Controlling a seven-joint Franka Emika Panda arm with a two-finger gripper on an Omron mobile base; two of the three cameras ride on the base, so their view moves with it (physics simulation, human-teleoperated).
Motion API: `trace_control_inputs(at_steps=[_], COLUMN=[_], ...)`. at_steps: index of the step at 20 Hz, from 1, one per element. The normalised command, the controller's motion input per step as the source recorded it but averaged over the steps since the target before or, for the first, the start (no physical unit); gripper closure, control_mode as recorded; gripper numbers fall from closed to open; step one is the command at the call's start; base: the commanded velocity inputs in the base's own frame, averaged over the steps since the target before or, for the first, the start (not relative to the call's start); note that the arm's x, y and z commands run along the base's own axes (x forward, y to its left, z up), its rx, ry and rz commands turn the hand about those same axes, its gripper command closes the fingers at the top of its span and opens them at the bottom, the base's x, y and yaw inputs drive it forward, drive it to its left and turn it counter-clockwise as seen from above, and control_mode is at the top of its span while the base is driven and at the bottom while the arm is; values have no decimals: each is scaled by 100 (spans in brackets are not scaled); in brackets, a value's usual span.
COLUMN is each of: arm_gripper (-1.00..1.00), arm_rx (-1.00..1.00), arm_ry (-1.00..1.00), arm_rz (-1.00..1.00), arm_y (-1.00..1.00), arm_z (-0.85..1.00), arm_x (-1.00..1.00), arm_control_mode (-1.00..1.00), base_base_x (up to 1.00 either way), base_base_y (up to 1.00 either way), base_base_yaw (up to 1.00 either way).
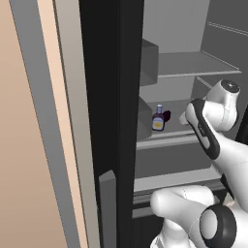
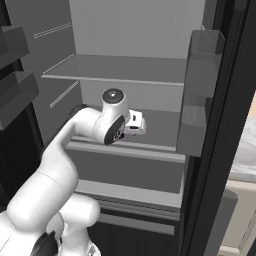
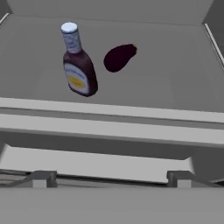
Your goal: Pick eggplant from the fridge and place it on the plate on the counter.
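On the middle grey shelf of the open fridge lies the eggplant, a small dark glossy oblong resting on its side toward the back of the shelf, with bare shelf surface in front of it and to its far side up to the interior wall. Just beside it, apart but close, stands a dark bottle with a yellow label and a pale cap, upright and a little nearer the shelf's front lip; in the left base view the same bottle partly covers the eggplant, so only a dark sliver shows behind it. The shelf's front edge runs as a pale bar across the hand view, and below it a lower ledge is visible. Above, another shelf sits bare, leaving open height over the two items. Grey door bins hang on the open door to the right; whether anything is in them cannot be told. The gripper hangs in front of the shelf's edge, short of both items, its two finger tips spread wide apart with nothing between them; the right base view shows the white wrist level with that shelf.
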Motion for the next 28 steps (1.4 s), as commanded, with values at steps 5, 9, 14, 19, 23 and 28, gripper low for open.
trace_control_inputs(at_steps=[5,9,14,19,23,28], arm_gripper=[-100,-100,-100,-100,-100,-100], arm_rx=[0,0,0,0,0,0], arm_ry=[0,0,0,0,0,0], arm_rz=[0,0,0,0,0,0], arm_y=[-9,0,0,0,0,0], arm_z=[-27,-28,-18,-1,-2,-10], arm_x=[28,34,32,25,9,16], arm_control_mode=[-100,-100,-100,-100,-100,-100], base_base_x=[0,0,0,0,0,0], base_base_y=[0,0,0,0,0,0], base_base_yaw=[0,0,0,0,0,0])
